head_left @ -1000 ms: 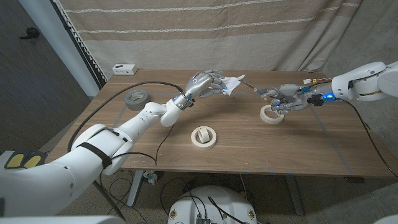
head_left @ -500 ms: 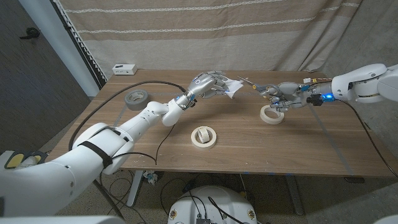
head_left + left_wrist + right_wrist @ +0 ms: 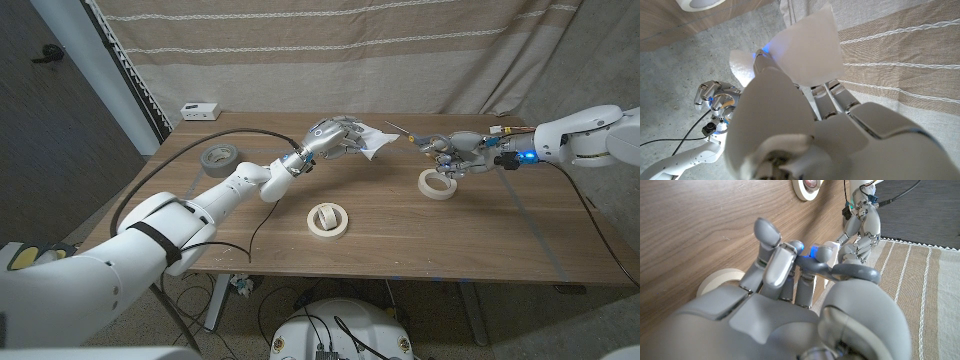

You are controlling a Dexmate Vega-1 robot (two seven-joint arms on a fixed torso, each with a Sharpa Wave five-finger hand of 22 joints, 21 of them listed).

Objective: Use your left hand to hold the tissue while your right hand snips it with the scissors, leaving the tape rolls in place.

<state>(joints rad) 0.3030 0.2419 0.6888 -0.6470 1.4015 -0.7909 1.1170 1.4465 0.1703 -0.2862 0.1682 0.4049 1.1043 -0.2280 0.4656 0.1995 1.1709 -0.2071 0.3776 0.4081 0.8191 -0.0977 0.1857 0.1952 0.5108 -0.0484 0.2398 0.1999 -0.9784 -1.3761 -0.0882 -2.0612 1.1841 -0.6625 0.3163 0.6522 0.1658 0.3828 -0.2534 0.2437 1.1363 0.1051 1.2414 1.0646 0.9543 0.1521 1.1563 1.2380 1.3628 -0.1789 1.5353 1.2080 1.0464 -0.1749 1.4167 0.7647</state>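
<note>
**Holding tissue and scissors up over the table**

Standing out above the far middle of the wooden table [image 3: 480,235], the left hand [image 3: 335,136] has its fingers closed on a white tissue [image 3: 378,144], whose loose corner juts toward the right of the frame. In the left wrist view the sheet [image 3: 810,50] fans out past the fingers against the striped curtain. Just right of it, near the upper centre of the head view, the right hand [image 3: 455,153] grips the scissors [image 3: 412,136]; the thin blades point at the tissue with a small gap between tip and paper. Whether the blades are parted I cannot tell.

Around them lie four tape rolls. A cream roll [image 3: 436,184] sits on the table right under the right hand, and shows again beside its fingers in the right wrist view [image 3: 720,282]. Another cream roll [image 3: 327,219] lies in the middle of the table nearer the front edge, with a small one inside it. A grey roll [image 3: 219,157] rests at the left, beside a black cable [image 3: 205,150] that loops along the left arm. A small white box [image 3: 200,110] sits at the far left corner, by the curtain [image 3: 330,50].
</note>
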